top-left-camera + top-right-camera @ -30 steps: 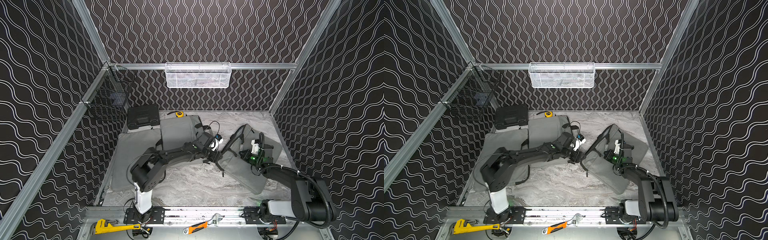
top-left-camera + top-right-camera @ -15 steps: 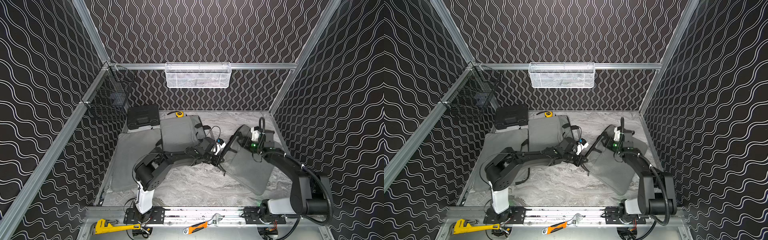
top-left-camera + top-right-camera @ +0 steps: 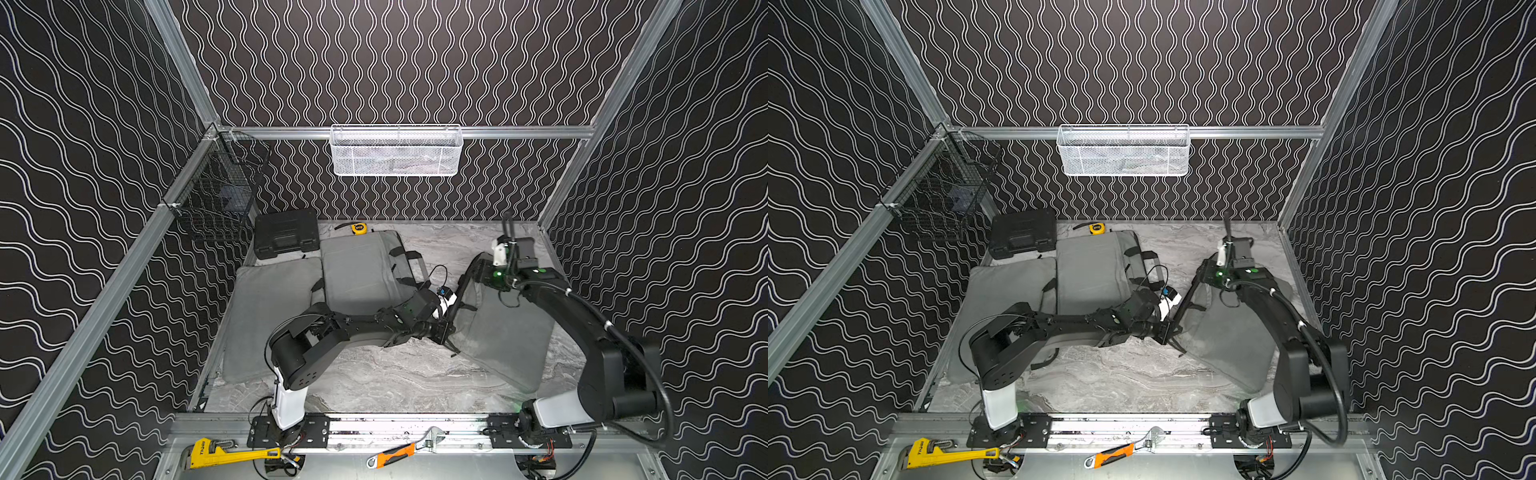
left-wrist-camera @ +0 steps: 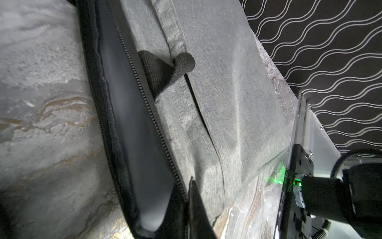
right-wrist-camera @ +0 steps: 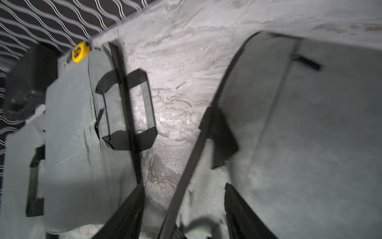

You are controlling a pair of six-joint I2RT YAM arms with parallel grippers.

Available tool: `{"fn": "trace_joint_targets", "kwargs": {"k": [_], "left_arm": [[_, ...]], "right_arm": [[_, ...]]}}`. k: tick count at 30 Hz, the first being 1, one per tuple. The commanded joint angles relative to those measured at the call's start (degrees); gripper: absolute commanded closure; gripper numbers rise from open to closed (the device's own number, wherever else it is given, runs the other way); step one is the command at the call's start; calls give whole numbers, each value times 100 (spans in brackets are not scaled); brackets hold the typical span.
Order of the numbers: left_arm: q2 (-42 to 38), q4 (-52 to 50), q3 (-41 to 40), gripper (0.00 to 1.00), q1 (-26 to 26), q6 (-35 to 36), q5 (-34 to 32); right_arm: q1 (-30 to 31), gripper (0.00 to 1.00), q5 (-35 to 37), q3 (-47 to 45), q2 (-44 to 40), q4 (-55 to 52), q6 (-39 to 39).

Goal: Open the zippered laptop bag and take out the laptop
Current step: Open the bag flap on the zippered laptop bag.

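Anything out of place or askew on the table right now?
Right-hand bag sits skewed on the table, its zipper gaping over a dark slab, likely the laptop. Middle bag overlaps the left bag. Nothing spilled or torn.

Top views: high, front, looking down over whole cell (near-identical pair). Wrist views: close, both on grey bag [image 4: 227, 103].

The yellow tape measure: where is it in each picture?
In a top view: yellow tape measure at the back of the table.
In a top view: same place.
Left wrist: not in it.
Right wrist: yellow tape measure beside the grey bag.
Shared landmark: black case nearby.
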Motion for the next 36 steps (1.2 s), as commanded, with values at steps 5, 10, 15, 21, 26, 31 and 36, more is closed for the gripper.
{"fn": "trace_joint_targets", "kwargs": {"k": [5,10,15,21,26,31,36], "left_arm": [[109,1022,-245,100,-144,-543,-288],[59,1074,-243,100,-416,-433,-487],[45,904,-64,100,-521,-11,-648],[41,738,154,100,-521,339,-733],[0,806,21,100,-521,326,-721],[-209,1085,-415,91,-529,204,-697],[-742,1400,-1014,51,-526,238,-968]], "right_arm": [[487,34,734,268,1066,-211,60],[938,30,1923,500,1404,-576,-147],[1083,30,3007,535,1534,-1037,-361],[1079,34,3597,579,1506,-1298,-573],[1080,71,3536,675,1466,-1294,-756],[1117,100,3094,545,1027,-857,-1032],[1605,100,3595,478,653,-582,-1381]]}}
